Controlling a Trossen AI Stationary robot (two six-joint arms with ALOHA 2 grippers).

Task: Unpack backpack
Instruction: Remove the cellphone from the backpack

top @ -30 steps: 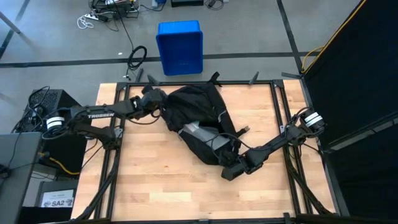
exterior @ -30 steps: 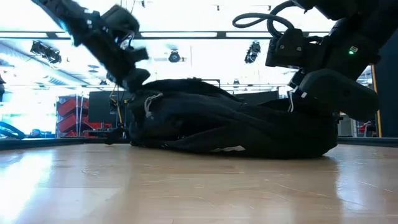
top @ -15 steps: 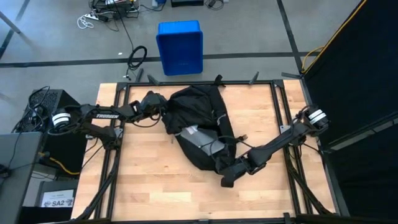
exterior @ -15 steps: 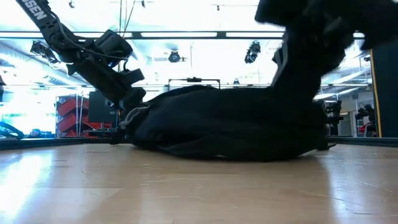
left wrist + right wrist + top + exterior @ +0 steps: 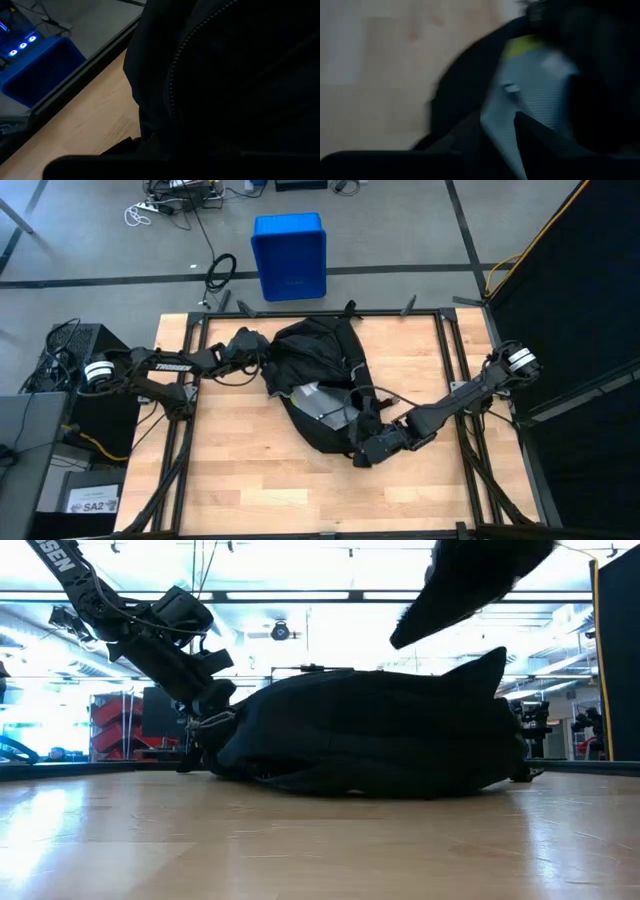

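Well, the backpack lies slumped in the middle of the bench, its far end pointing toward the blue bin that stands on the floor beyond the bench's far edge. My left claw is clenched at the backpack's far left shoulder, and though it presses against the fabric there I cannot tell whether it has any of it pinched. My right claw is at the backpack's near end, just beside the opened part where a pale grey lining shows; whether its fingers are parted or closed I cannot tell from here. I judge the backpack to be soft and floppy: it sags flat, folds over itself, and would collapse wherever I lift it, so a pinch on loose cloth would only drag the shell along. The black fabric looks smooth and likely slippery. The better holds, to my mind, are the stitched rim along the zipper, a strap, or the top loop, with one claw anchoring while the other reaches into the lining.
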